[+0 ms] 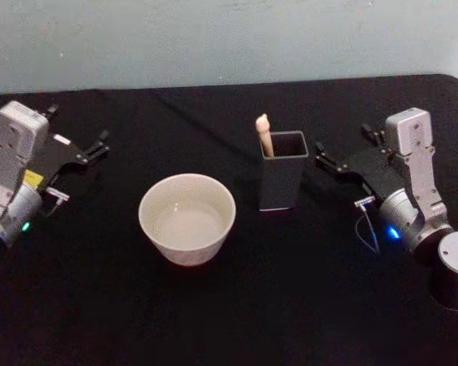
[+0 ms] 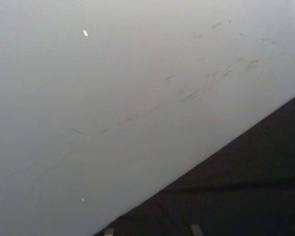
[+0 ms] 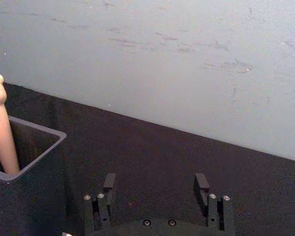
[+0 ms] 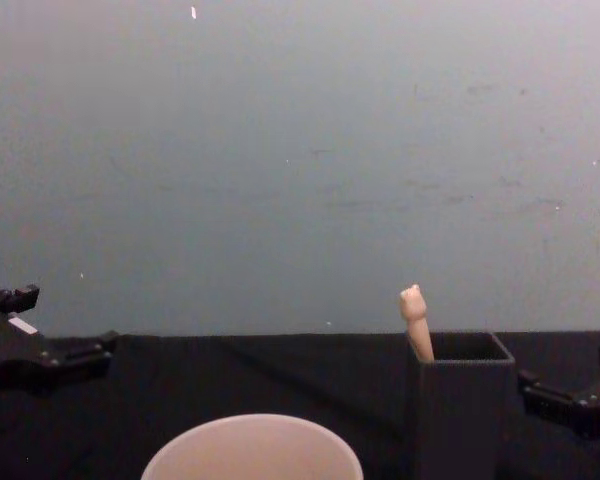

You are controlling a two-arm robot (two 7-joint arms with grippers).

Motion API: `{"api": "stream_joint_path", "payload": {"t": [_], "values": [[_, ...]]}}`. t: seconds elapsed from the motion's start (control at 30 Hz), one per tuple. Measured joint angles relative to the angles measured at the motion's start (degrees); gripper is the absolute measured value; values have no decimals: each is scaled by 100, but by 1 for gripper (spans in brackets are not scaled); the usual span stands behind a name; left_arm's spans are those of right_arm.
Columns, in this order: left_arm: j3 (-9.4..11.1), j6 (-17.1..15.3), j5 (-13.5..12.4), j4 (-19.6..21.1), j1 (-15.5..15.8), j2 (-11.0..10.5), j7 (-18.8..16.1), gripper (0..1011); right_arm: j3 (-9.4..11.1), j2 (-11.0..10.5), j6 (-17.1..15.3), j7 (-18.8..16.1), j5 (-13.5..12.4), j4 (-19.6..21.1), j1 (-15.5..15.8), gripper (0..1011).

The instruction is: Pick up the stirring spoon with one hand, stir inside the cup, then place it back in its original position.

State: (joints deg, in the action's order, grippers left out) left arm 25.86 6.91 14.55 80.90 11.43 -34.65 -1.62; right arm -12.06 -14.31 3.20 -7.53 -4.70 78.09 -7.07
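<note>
1. Right gripper (image 1: 326,158) sits near the holder (image 1: 282,183), empty; left gripper (image 1: 99,145) parked far left.
2. Right wrist: jaws wide.
3. Chest: stirring spoon (image 4: 416,320) leans in holder, beside cup (image 4: 252,450). Light, stiff, probably slippery; pinch below knob.

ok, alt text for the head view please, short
A beige stirring spoon stands in a dark square holder mid-table, with an empty cream cup to its left on black cloth. The left gripper and the open right gripper rest at the table's two sides, holding nothing.
</note>
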Motion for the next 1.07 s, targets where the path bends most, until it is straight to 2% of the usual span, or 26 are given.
{"api": "stream_joint_path", "payload": {"t": [1.07], "values": [[0, 0, 0, 0, 0, 0, 0, 1001, 0, -4, 4, 0, -9, 9, 1, 1002]]}}
